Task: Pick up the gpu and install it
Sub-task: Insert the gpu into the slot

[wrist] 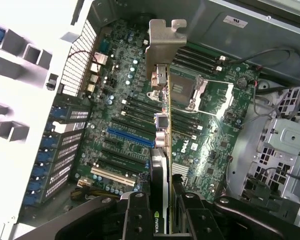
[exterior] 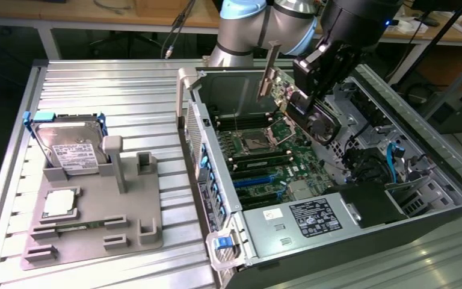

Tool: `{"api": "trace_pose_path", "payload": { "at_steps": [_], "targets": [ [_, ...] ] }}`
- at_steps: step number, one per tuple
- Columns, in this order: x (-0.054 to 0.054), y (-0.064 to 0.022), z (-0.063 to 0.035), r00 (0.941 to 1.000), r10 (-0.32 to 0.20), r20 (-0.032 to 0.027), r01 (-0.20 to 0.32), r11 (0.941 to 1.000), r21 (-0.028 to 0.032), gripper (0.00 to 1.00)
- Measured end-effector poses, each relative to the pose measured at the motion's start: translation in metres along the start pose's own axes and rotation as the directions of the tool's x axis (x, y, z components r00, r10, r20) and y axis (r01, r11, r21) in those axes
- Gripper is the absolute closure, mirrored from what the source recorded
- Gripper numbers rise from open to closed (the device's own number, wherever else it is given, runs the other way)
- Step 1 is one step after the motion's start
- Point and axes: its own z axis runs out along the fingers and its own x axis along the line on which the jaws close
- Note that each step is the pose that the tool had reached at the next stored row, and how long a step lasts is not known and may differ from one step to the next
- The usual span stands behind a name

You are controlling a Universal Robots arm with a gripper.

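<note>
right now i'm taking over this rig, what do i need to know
Pincer: shut on the gpu, a finger on each side.
Gpu: held in the air above the motherboard, inside the open computer case.
Done: gpu is picked up and over the case.
Left: the card is not yet seated in any slot.

The arm (exterior: 243, 36) is showing silver-grey cylindrical joints; a pale blue cap (exterior: 243, 8) is covering one joint; the wrist housing (exterior: 360, 21) is looking glossy black, a small blue light (exterior: 388, 23) glowing on it; the gripper (wrist: 162, 202) is wearing matt black fingers (wrist: 136, 217) studded with small screws.
</note>
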Motion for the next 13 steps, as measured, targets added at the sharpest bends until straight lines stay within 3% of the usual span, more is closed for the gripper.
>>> {"api": "trace_pose_path", "payload": {
  "at_steps": [13],
  "targets": [
    [0.0, 0.0, 0.0, 0.9987, -0.05, -0.0019, 0.05, 0.9987, 0.0, 0.73]
  ]
}}
